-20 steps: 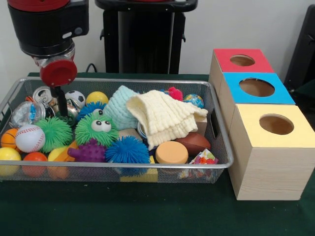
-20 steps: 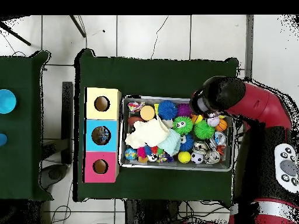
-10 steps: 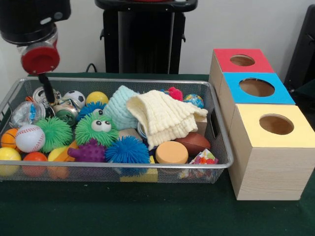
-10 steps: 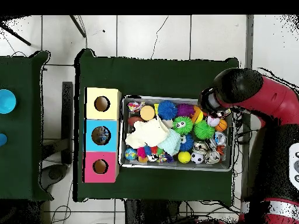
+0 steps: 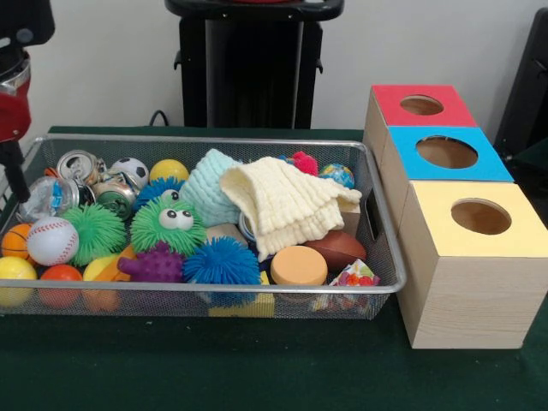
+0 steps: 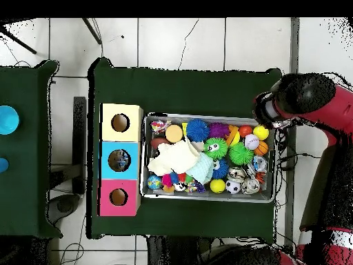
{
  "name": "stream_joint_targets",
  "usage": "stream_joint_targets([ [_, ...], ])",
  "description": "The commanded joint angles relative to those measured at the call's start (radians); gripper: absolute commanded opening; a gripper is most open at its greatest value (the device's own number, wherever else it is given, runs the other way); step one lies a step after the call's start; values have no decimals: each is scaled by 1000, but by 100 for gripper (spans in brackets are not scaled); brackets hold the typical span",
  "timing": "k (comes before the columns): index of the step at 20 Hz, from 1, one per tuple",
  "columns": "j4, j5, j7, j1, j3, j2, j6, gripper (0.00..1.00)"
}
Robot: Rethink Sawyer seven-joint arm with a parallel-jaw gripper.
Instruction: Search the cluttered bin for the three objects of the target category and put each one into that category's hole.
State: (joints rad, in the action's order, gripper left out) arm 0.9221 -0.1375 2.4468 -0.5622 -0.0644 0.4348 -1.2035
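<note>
The wire-mesh bin point(image 5: 214, 289) is full of toys; it also shows in the overhead view point(image 6: 210, 197). One clear wrinkly bottle with a blue-and-white label point(image 5: 47, 197) lies at the bin's left end, beside shiny cans point(image 5: 79, 163). In the overhead view it lies near the bin's right end point(image 6: 259, 164). The other two bottles are hidden. My gripper point(image 5: 12, 175) hangs at the picture's left edge, just outside the bin's left rim, carrying nothing visible. From overhead it sits off the bin's upper right corner point(image 6: 266, 114).
Three wooden boxes with round holes stand right of the bin: red point(image 5: 421, 104), blue point(image 5: 447, 152), yellow point(image 5: 479, 217). A cream cloth point(image 5: 282, 205), a teal knit piece, fuzzy balls, a baseball point(image 5: 51, 240) and an orange disc point(image 5: 298, 265) crowd the bin.
My arm has swung up and to the left in the front view, from over the cans to outside the bin's left rim. The toys have not moved.
</note>
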Motion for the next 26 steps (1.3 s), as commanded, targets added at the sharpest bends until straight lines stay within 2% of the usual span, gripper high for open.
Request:
stream_joint_targets([
  [1,43,-38,-240,-4,-94,-36,6,100],
  [5,267,-11,-152,-5,-83,38,193,100],
  [7,308,-1,-131,2,-72,73,179,100],
  [9,314,2,-137,4,-64,99,134,100],
  [12,295,-5,-161,-1,-62,120,77,100],
  [16,237,-17,-187,-5,-69,112,0,100],
  [21,117,-31,-239,-22,-102,29,-70,100],
  [26,40,-38,-258,-27,-124,-46,-70,100],
])
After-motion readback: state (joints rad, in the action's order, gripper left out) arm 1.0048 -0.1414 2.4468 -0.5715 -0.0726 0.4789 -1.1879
